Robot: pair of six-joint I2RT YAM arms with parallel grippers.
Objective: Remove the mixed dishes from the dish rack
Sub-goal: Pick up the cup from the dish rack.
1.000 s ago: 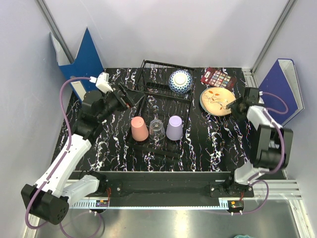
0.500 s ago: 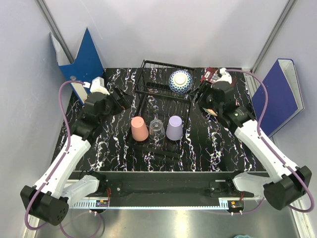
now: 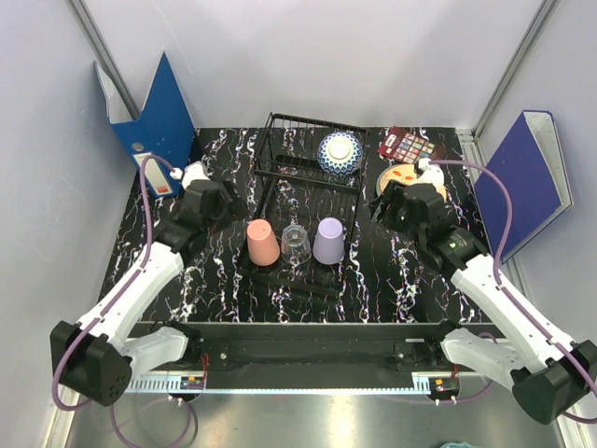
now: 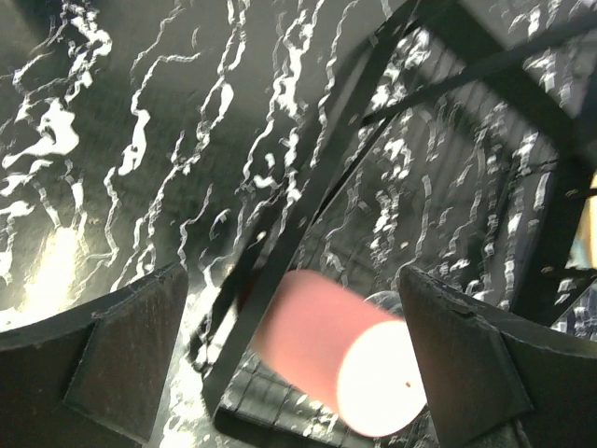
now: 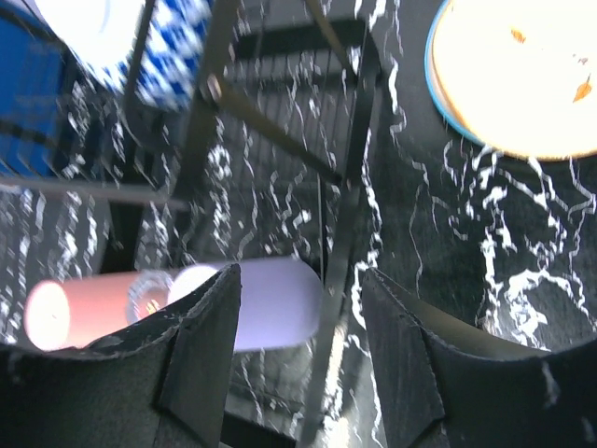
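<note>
**A:** The left claw (image 4: 294,373) is spread wide with nothing between its jaws, hanging just outside the dish rack (image 4: 308,215).

**B:** And straight ahead of it, past the black wire, there's the salmon-pink cup (image 4: 317,345), sitting in the rack.

**A:** Over to the right claw (image 5: 303,364), and it's the same story: jaws apart, gripping nothing. The lavender cup (image 5: 266,303) is dead ahead of it, also inside the rack.

**B:** From above, the clear glass cup (image 3: 296,243) stands between those two. All three are in a row, and the two claws face in from either side.

**A:** The blue-and-white bowl (image 3: 340,151) sits at the far end of the rack, ahead of the right claw and off to its left.

**B:** And the orange-patterned plate (image 5: 522,75)?

**A:** Out on the marbled table (image 3: 410,271), ahead of the right claw and to its right, clear of the rack wire. From above, the arm covers part of it.
</note>
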